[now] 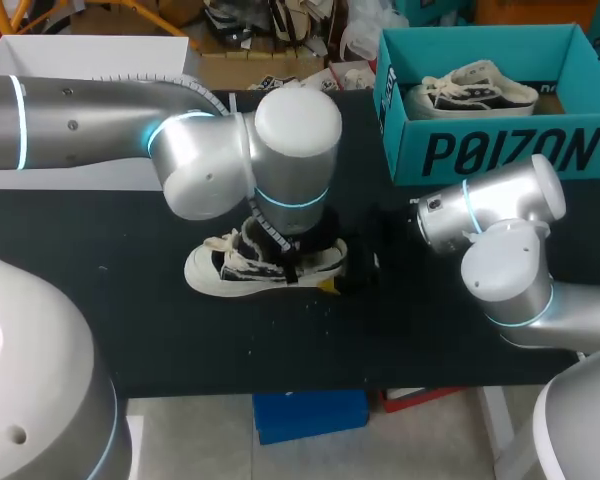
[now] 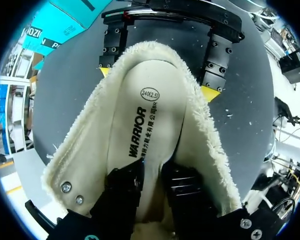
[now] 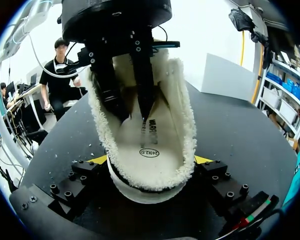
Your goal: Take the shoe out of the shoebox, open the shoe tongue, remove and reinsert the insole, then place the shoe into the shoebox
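Observation:
A cream low-top shoe [image 1: 242, 268] with fleecy lining lies on the black table [image 1: 130, 300], toe to the left. My left gripper [image 2: 152, 192] comes straight down into its mouth. Its black fingers [image 3: 142, 85] stand a narrow gap apart, open, with their tips on the printed insole [image 2: 145, 120]. My right gripper [image 3: 150, 160] sits at the heel, one yellow tip against each side, shut on the shoe. The teal shoebox [image 1: 500, 150] stands at the back right with a second shoe [image 1: 470, 92] inside.
A white box [image 1: 80, 55] sits at the back left, behind my left arm [image 1: 80, 125]. My right arm [image 1: 500, 250] lies low between the shoebox and the table's front edge. Bare tabletop shows in front of the shoe.

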`<state>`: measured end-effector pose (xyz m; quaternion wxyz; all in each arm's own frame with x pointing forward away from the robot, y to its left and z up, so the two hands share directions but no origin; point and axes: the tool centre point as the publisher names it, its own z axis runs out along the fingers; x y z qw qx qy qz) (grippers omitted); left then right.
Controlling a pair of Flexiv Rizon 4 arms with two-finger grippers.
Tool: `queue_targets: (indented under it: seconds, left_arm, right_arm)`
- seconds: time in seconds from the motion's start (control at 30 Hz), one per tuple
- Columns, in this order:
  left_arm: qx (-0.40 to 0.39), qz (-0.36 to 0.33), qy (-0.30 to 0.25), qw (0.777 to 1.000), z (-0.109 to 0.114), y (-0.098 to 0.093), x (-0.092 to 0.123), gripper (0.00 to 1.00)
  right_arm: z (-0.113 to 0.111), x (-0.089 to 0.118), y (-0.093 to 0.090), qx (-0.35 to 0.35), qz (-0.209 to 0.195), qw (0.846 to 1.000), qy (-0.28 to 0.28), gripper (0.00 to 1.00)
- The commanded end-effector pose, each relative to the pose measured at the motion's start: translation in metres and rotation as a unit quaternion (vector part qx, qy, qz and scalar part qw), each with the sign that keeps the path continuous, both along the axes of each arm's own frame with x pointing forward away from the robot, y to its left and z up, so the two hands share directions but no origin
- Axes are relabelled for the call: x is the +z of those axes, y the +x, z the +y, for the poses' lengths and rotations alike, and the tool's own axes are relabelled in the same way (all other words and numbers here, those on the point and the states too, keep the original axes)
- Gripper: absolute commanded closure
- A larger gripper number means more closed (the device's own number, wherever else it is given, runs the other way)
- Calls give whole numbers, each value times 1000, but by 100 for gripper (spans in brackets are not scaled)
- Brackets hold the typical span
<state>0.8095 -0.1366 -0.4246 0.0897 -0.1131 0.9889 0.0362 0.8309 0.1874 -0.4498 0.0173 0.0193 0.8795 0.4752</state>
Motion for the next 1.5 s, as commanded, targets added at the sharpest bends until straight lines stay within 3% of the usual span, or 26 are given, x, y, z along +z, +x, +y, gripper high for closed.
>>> queue_targets:
  seconds: [0.03, 0.1, 0.33, 0.77, 1.2, 1.5]
  left_arm:
    - [-6, -12, 5, 1000, 1, -3, -29, 87]
    - [-8, -12, 7, 1000, 1, -5, -30, 100]
    - [-40, 58, -19, 997, 1, -6, -25, 100]
    - [-83, 124, -117, 982, 2, -13, 13, 100]
    - [-121, 120, -177, 969, -1, -23, 47, 100]
    - [-131, 117, -184, 967, -5, -27, 57, 100]
  right_arm:
    - [0, -1, 2, 0, 1, 1000, -2, 100]
    - [0, -1, 2, 0, 1, 1000, -2, 100]
    - [0, -1, 2, 0, 1, 1000, -2, 100]
    - [0, -1, 2, 0, 1, 1000, -2, 100]
    - [0, -1, 2, 0, 1, 1000, -2, 100]
    - [0, -1, 2, 0, 1, 1000, -2, 100]
